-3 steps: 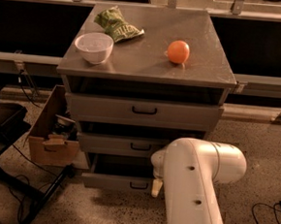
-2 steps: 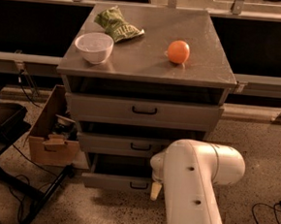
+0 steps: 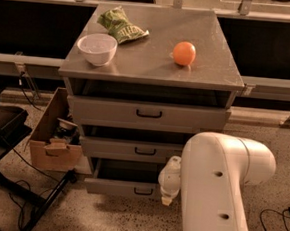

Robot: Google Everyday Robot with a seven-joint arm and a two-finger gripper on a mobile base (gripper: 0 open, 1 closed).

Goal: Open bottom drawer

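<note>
The grey metal cabinet (image 3: 153, 68) has three drawers. The bottom drawer (image 3: 119, 186) is pulled partly out, so a dark strip of its inside shows above its grey front. Its small black bar handle (image 3: 144, 191) sits at the middle of the front. My gripper (image 3: 167, 189), white with a pale tip pointing down, hangs just right of that handle at the drawer front. My thick white arm (image 3: 219, 193) hides the drawer's right end. The middle drawer (image 3: 132, 149) and the top drawer (image 3: 147, 113) are shut.
On the cabinet top are a white bowl (image 3: 96, 48), a green bag (image 3: 121, 26) and an orange (image 3: 184, 53). An open cardboard box (image 3: 55, 140) stands on the floor at the left, beside a black stand (image 3: 2, 141) and cables. A rail runs behind.
My arm and gripper have shifted slightly to the right. The bottom drawer stands as far out as before.
</note>
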